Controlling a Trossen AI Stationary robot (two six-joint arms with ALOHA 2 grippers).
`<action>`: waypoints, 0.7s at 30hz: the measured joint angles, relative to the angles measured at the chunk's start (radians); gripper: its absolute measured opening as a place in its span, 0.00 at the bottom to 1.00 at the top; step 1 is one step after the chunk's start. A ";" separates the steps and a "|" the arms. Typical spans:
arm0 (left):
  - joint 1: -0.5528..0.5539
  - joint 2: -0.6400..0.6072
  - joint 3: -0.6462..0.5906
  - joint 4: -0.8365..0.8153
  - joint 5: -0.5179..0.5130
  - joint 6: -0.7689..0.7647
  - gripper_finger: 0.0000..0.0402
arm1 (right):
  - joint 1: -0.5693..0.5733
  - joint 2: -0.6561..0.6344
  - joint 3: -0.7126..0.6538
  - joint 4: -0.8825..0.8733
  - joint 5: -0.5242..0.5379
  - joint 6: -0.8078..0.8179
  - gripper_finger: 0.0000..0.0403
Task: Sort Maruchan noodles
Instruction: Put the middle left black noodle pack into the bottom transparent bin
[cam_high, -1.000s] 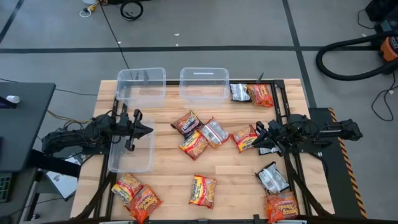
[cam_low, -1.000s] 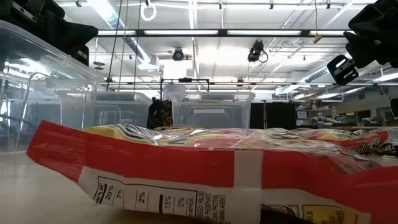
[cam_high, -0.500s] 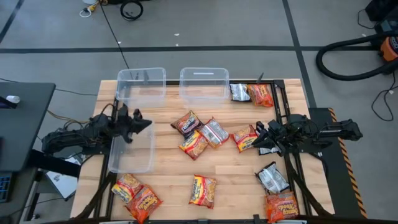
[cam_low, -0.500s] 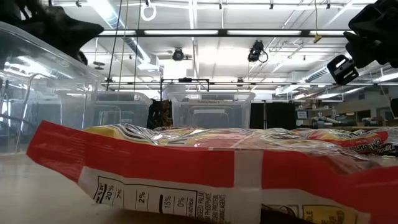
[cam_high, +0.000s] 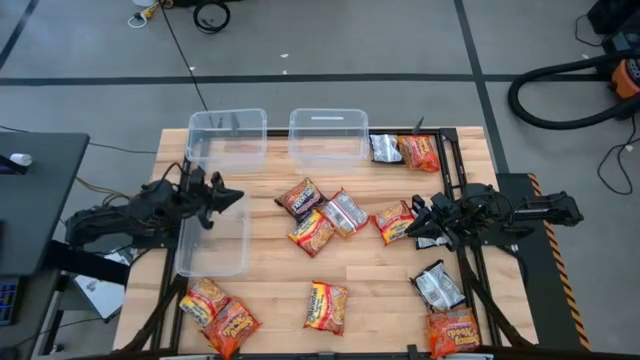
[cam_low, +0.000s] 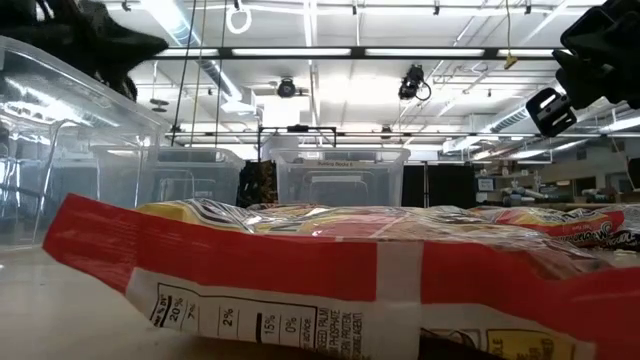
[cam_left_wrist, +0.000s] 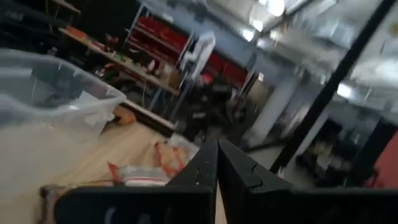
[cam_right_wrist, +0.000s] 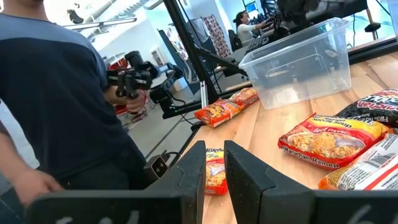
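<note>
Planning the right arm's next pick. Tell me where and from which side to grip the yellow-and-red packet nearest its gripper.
Grip the yellow-and-red packet at its free edge facing the right gripper, coming from above. It lies flat on the table, so only a crinkly edge offers a pinch; its other side is close to the silver packet.
</note>
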 joint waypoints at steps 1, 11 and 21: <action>-0.009 0.023 0.044 -0.056 -0.003 0.053 0.03 | 0.000 0.000 0.000 0.000 0.000 0.000 0.16; -0.092 0.422 0.492 -0.496 -0.132 0.252 0.03 | 0.000 0.000 0.000 0.000 0.000 0.000 0.16; -0.144 1.000 0.826 -0.530 -0.286 0.292 0.17 | -0.006 0.000 0.000 0.000 0.070 -0.130 0.16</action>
